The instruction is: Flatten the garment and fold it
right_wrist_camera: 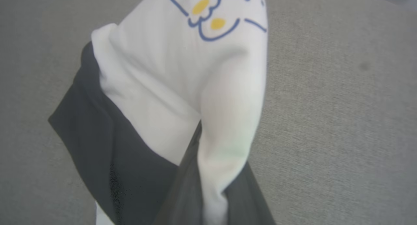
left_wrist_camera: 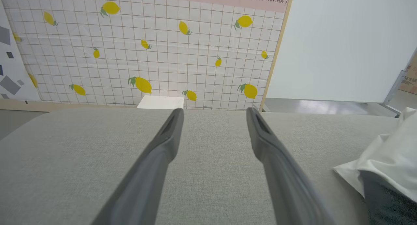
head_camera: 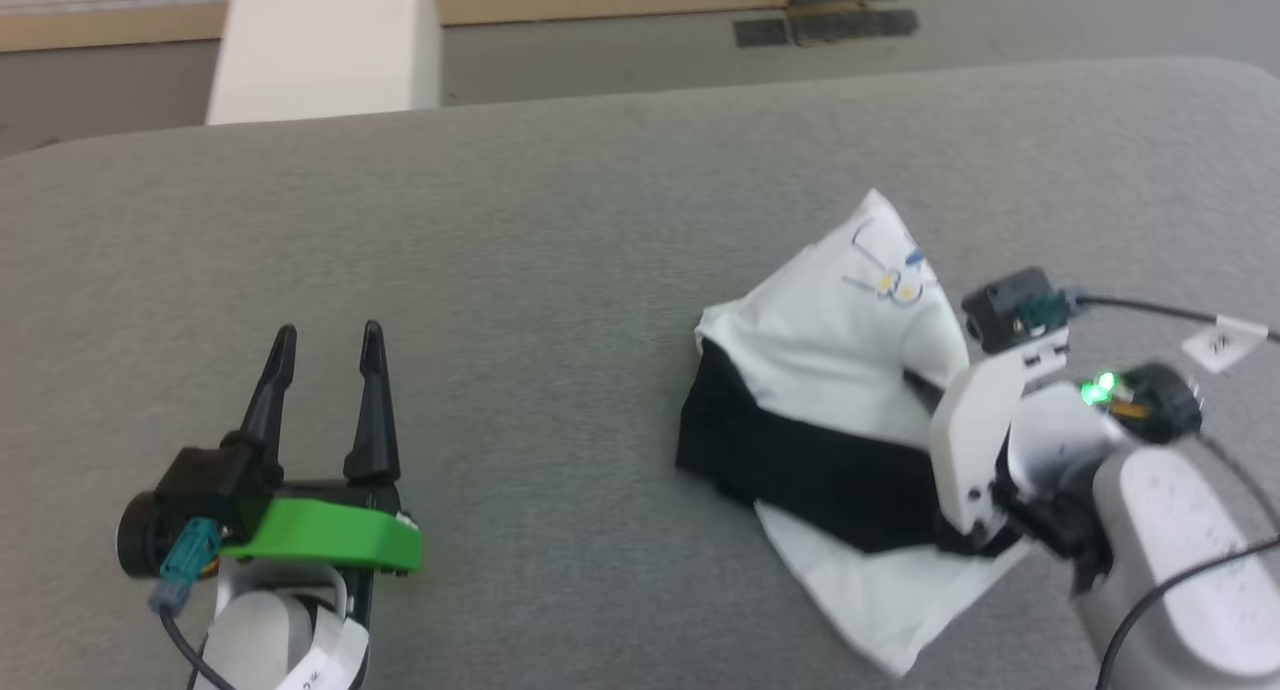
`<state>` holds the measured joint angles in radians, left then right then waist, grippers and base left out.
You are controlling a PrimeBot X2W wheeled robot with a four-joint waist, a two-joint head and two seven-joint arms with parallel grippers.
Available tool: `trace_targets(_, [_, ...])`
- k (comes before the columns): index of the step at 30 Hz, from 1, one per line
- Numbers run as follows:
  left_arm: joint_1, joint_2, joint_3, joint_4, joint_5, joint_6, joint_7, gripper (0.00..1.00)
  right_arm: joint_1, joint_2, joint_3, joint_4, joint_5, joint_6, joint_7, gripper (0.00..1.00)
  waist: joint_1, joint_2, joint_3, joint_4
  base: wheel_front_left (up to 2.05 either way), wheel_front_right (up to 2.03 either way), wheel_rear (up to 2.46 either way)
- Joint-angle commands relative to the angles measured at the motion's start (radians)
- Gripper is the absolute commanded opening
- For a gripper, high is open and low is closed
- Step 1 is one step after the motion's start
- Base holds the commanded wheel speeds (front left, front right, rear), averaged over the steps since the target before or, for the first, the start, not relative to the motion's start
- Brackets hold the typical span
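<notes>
The garment (head_camera: 830, 370) lies bunched on the right of the grey table, with a white body, a black band across its middle and a small yellow-and-blue print near its peak. My right gripper (head_camera: 915, 382) comes in from the lower right, its fingers mostly hidden by its own wrist. In the right wrist view the right gripper (right_wrist_camera: 211, 199) is shut on a raised white fold of the garment (right_wrist_camera: 163, 88). My left gripper (head_camera: 328, 330) rests open at the lower left, well apart from the cloth. In the left wrist view the left gripper (left_wrist_camera: 215, 112) holds nothing and the garment (left_wrist_camera: 387, 159) shows at the right edge.
The grey fabric table (head_camera: 500, 270) stretches wide between the two arms. A white box (head_camera: 320, 40) stands just beyond its far edge, also seen as the white box (left_wrist_camera: 160, 102). Behind it is a lemon-patterned wall (left_wrist_camera: 146, 55). Cables (head_camera: 1150, 310) trail off my right wrist.
</notes>
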<state>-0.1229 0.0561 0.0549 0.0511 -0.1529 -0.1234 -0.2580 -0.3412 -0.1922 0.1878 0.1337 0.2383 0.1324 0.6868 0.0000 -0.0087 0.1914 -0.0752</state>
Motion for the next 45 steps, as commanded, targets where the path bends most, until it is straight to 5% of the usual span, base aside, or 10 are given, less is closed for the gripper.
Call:
trace_targets(1, [-0.026,0.007,0.000,-0.009,0.010,-0.004,-0.004,1.00,-0.046,-0.025,0.018,0.005,-0.015,-0.002,0.001,0.00,0.0000,0.0085,0.060,-0.099,0.00,0.00,0.00])
trace_targets(7, [-0.077,0.033,-0.019,-0.032,0.033,-0.005,-0.004,1.00,-0.211,-0.115,0.067,0.098,-0.060,-0.002,-0.040,0.00,0.0000,0.0085,0.135,-0.225,0.00,0.00,0.00])
trace_targets(15, [-0.141,0.089,-0.056,-0.056,0.059,-0.006,-0.001,1.00,-0.388,-0.147,-0.036,0.311,-0.133,-0.002,-0.182,0.00,0.0000,0.0085,0.245,-0.327,0.00,0.00,0.00])
trace_targets(33, [-0.199,0.167,-0.079,-0.156,0.068,-0.001,0.077,1.00,-0.601,-0.139,-0.413,0.645,-0.511,-0.002,-0.427,0.01,0.0000,0.0085,0.383,-0.282,0.00,0.00,0.00])
trace_targets(35, [-0.196,0.163,-0.079,-0.149,0.063,0.002,0.071,1.00,-0.601,-0.130,-0.453,0.666,-0.549,-0.002,-0.432,0.97,0.0000,0.0085,0.368,-0.272,0.00,0.00,0.00])
trace_targets(40, [-0.174,0.136,-0.083,-0.102,0.040,0.012,0.041,1.00,-0.586,-0.138,-0.503,0.683,-0.623,-0.002,-0.475,1.00,0.0000,0.0085,0.285,-0.242,0.00,0.00,0.00])
trace_targets(45, [-0.136,0.098,-0.087,-0.034,0.011,0.018,0.011,1.00,-0.543,-0.134,-0.539,0.679,-0.575,-0.002,-0.566,1.00,0.0000,0.0085,0.169,-0.200,0.00,0.00,0.00])
